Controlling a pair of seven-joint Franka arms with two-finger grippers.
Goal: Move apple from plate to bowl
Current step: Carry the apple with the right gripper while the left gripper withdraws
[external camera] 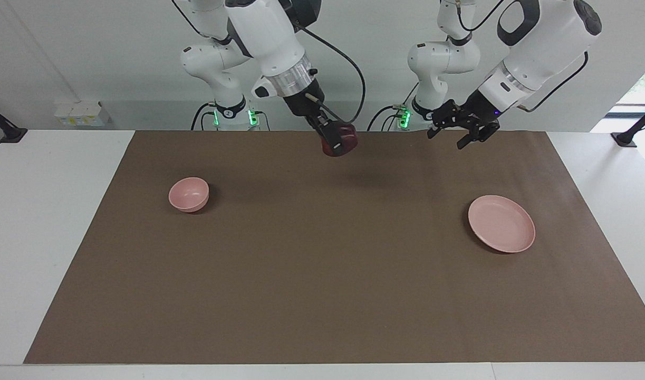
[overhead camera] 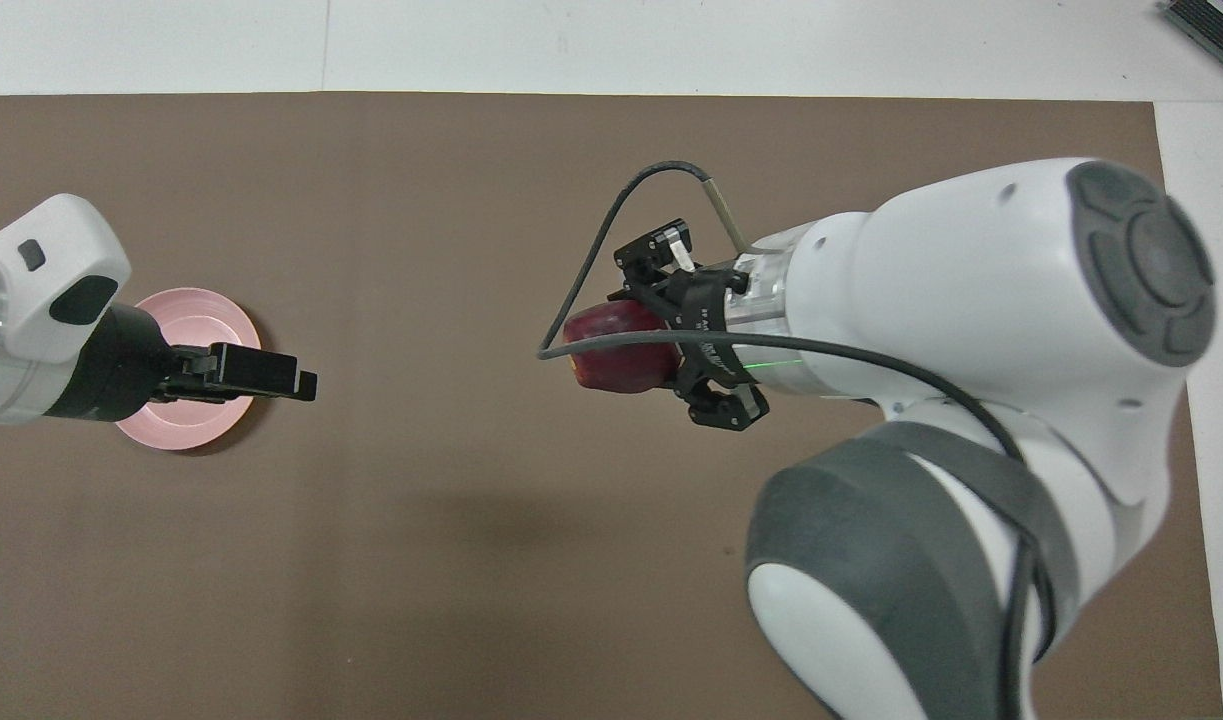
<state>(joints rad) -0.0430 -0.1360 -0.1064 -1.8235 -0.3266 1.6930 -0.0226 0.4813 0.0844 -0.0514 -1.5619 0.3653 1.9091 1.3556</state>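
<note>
From across the table, the right gripper (external camera: pixel 339 141) hangs in the air over the brown mat (external camera: pixel 322 274), near the robots' edge of it, its fingers clamped on the dark red apple (external camera: pixel 343 142). The apple is round, so no long axis shows; I cannot tell which way its stem end faces from here. The left gripper (external camera: pixel 462 132) hovers over the mat toward the left arm's end, fingers spread and holding nothing. The pink plate (external camera: pixel 501 224) lies flat on the mat with nothing on it; the pink bowl (external camera: pixel 189 194) stands upright, well apart from it toward the right arm's end. From overhead, the right gripper (overhead camera: pixel 636 350) points sideways toward the left arm's end, the apple (overhead camera: pixel 616 350) sticking out at its tip, a yellowish patch on its outer end. The left gripper (overhead camera: pixel 296 377) sits over the plate's (overhead camera: pixel 186 435) edge, the jaws seen edge-on. The big right arm hides the bowl here.
</note>
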